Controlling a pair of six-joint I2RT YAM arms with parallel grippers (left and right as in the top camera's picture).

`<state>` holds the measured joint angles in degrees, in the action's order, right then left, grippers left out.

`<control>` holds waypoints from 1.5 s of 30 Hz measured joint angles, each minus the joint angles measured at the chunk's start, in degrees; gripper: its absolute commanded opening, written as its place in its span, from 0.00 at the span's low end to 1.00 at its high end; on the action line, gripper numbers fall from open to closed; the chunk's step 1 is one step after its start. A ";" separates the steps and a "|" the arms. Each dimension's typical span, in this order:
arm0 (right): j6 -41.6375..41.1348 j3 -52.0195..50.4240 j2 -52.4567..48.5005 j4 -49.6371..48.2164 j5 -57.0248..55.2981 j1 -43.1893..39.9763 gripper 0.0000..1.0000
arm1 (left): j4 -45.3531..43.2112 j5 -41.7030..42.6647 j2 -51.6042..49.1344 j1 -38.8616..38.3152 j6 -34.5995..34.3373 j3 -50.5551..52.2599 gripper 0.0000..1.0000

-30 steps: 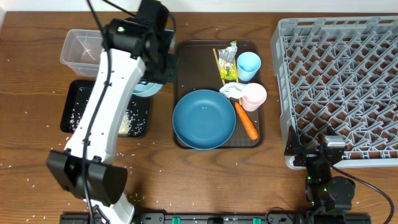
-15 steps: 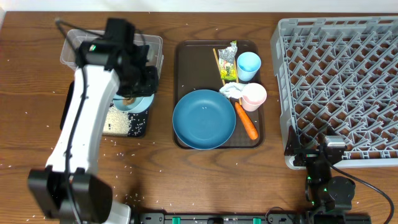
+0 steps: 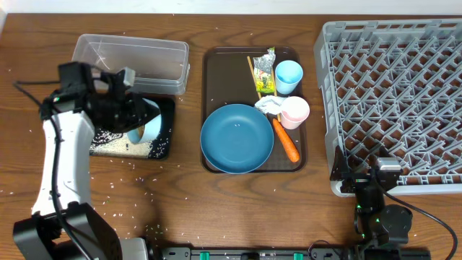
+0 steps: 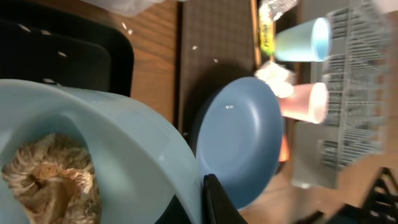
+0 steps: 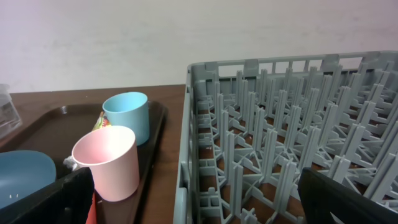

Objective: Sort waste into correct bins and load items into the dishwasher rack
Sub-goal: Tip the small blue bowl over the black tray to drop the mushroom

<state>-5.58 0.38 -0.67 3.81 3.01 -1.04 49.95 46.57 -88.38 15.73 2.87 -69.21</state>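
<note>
The left tool (image 3: pixel 134 120) is clamped on the rim of the small light-blue bowl (image 3: pixel 141 132) and holds it tipped over the middle of the black tray (image 3: pixel 164 108). In the left wrist view one dark finger (image 4: pixel 215 200) presses the bowl's edge, and a brown food lump (image 4: pixel 51 180) sits inside the bowl. White rice (image 3: pixel 121 149) lies heaped along the black tray's near side, and loose grains dot the tabletop (image 3: pixel 216 206) around it. The clear plastic tub (image 3: pixel 130 56) stands just behind the black tray, its long axis running left to right.

On the brown serving tray (image 3: pixel 214 72) the large blue bowl (image 3: pixel 237 139) sits mouth up at the near end. The carrot (image 3: pixel 286 141) lies beside it on the right, its long axis slanting from near the pink cup (image 3: pixel 294 112) toward the serving tray's near right corner. A crumpled tissue (image 3: pixel 268 105) touches the pink cup's left side. The light-blue cup (image 3: pixel 289 76) stands upright behind the pink cup, which is also mouth up. The chopsticks (image 3: pixel 255 75) lie with their long axis running front to back, and the yellow-green foil wrapper (image 3: pixel 268 71) lies parallel, just beside them.

The dishwasher rack (image 3: pixel 397 94) fills the right side. The right tool (image 3: pixel 375 175) rests at its near left corner, fingers (image 5: pixel 57 202) spread wide apart, gripping nothing.
</note>
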 measured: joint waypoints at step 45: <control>0.00 0.02 0.00 0.00 0.00 -0.02 0.99 | -21.75 41.77 -1.55 23.56 21.16 19.19 0.06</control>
<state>-5.58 0.40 -0.67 3.81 3.01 -1.06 28.21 88.33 -89.93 39.29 24.03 -50.02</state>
